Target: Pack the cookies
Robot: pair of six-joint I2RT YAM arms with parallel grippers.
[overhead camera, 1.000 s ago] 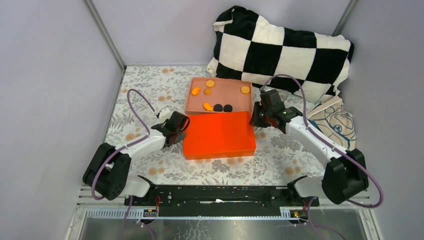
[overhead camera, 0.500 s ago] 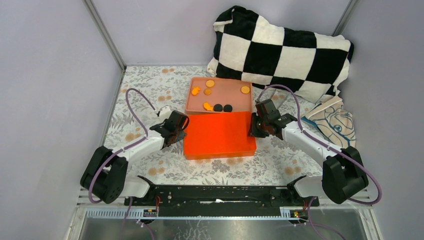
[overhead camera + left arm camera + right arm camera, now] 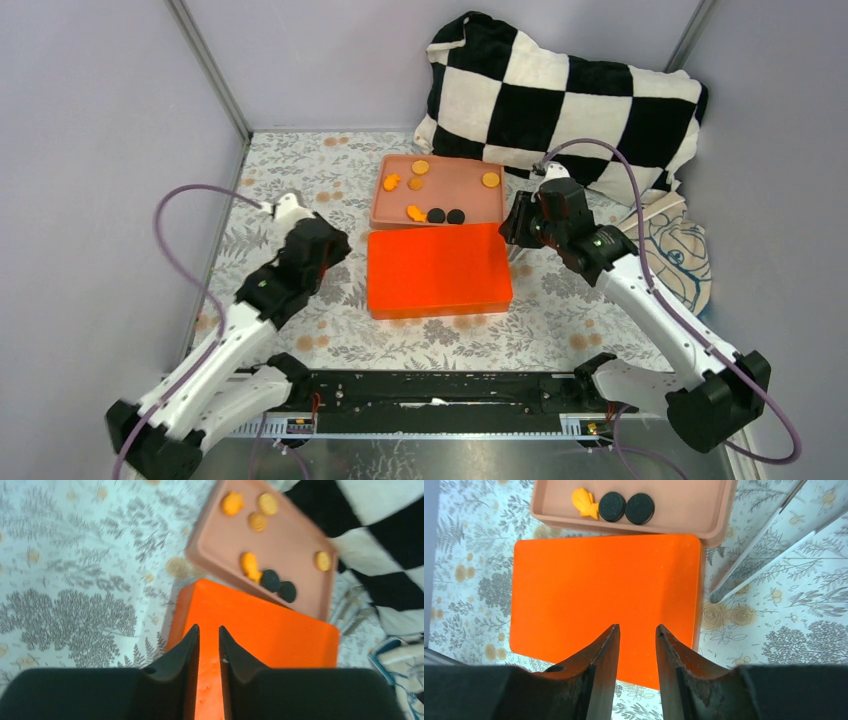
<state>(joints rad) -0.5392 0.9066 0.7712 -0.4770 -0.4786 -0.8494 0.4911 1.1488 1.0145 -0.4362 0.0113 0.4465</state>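
Note:
A pink tray (image 3: 455, 192) holds several cookies, orange-yellow cookies (image 3: 421, 167) and two black cookies (image 3: 436, 215). A flat orange lid (image 3: 438, 270) lies on the table just in front of the tray, touching its near edge. My left gripper (image 3: 332, 250) hangs left of the lid, raised, jaws a little apart and empty (image 3: 209, 628). My right gripper (image 3: 515, 225) hangs above the lid's right edge, jaws apart and empty (image 3: 637, 626). The left wrist view shows the tray (image 3: 295, 545), cookies (image 3: 249, 564) and lid (image 3: 270, 635). The right wrist view shows the lid (image 3: 604, 590), tray (image 3: 684, 505) and black cookies (image 3: 612, 506).
A black-and-white checkered pillow (image 3: 560, 95) lies behind the tray. A printed cloth bag (image 3: 670, 245) lies at the right. Grey walls close in the floral table cover (image 3: 290, 180) on the left, back and right.
Both grippers have lifted away from the sides of the orange lid. The left arm has swung up; the right has risen and moved slightly back. The lid stays put.

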